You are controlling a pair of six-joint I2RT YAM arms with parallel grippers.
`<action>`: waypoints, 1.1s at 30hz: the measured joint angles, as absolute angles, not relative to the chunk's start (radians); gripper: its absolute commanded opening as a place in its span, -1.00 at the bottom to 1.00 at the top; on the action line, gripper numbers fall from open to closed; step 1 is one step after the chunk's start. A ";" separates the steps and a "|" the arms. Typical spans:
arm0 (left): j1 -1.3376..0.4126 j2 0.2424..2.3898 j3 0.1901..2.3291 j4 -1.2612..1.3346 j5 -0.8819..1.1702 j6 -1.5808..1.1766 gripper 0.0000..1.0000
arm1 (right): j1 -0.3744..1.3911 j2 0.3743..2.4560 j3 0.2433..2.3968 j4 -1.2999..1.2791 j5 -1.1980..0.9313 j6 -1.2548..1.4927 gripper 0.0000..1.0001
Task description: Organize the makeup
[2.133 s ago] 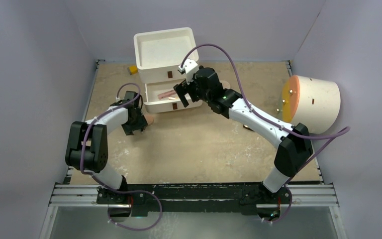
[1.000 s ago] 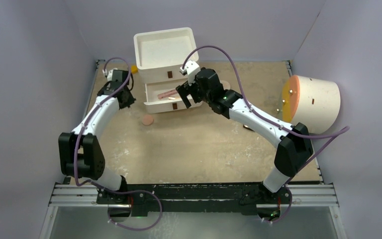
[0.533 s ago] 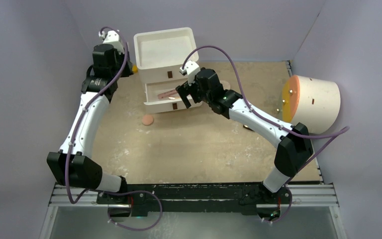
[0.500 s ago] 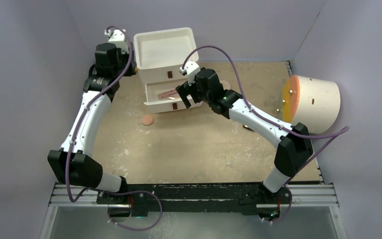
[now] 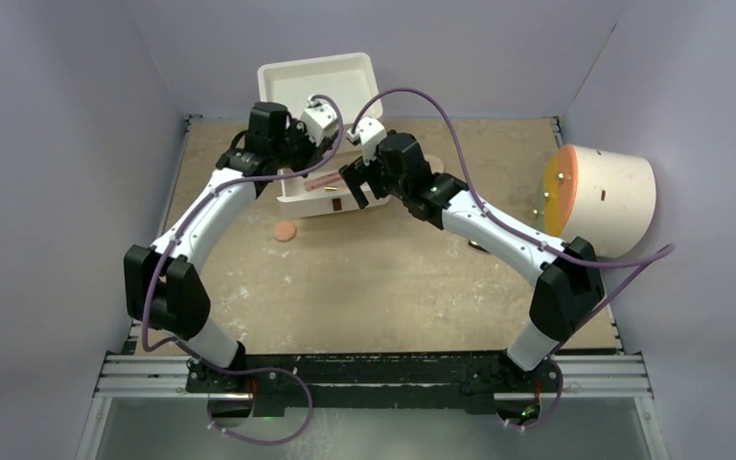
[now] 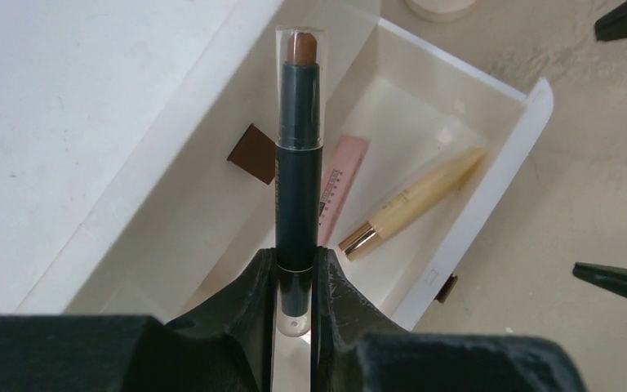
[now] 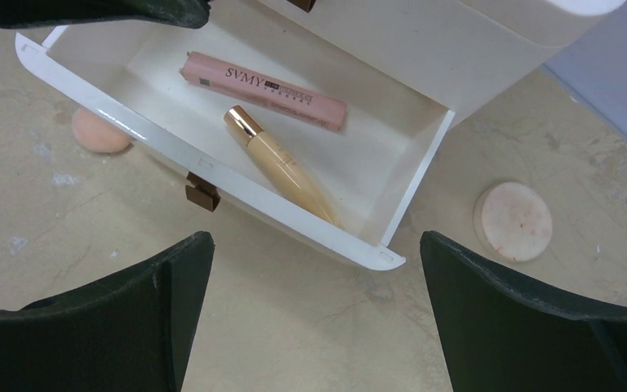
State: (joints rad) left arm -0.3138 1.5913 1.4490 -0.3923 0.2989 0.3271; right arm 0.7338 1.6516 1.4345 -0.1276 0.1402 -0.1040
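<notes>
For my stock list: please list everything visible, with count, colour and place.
drawer unit: 1, white, far on table, drawer open
pink tube: 1, pink, in drawer
tan tube: 1, tan, in drawer
peach disc: 1, peach, table, in front of drawer's left end
pale disc: 1, pinkish, table, right of drawer
dark stick: 1, dark, held over drawer
cylinder: 1, cream-orange, table's right edge
left gripper: 1, black, shut on dark stick
right gripper: 1, black, open, above drawer front

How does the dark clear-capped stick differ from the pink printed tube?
The dark clear-capped stick is clamped in the left gripper above the open white drawer; the pink printed tube lies loose inside it. The stick is blackish with a brown tip; the tube is pink with lettering. Both are slim.
</notes>
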 measured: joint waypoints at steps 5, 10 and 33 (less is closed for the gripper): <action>-0.331 1.599 1.424 -0.387 0.216 0.434 -1.00 | 0.734 1.638 1.430 -0.127 0.140 -0.104 0.98; -0.343 1.636 1.424 -0.396 0.169 0.488 -0.74 | 0.734 1.621 1.419 -0.123 0.141 -0.104 0.98; -0.355 1.746 1.666 -0.548 0.163 0.331 0.80 | 0.729 1.620 1.413 -0.117 0.147 -0.103 0.98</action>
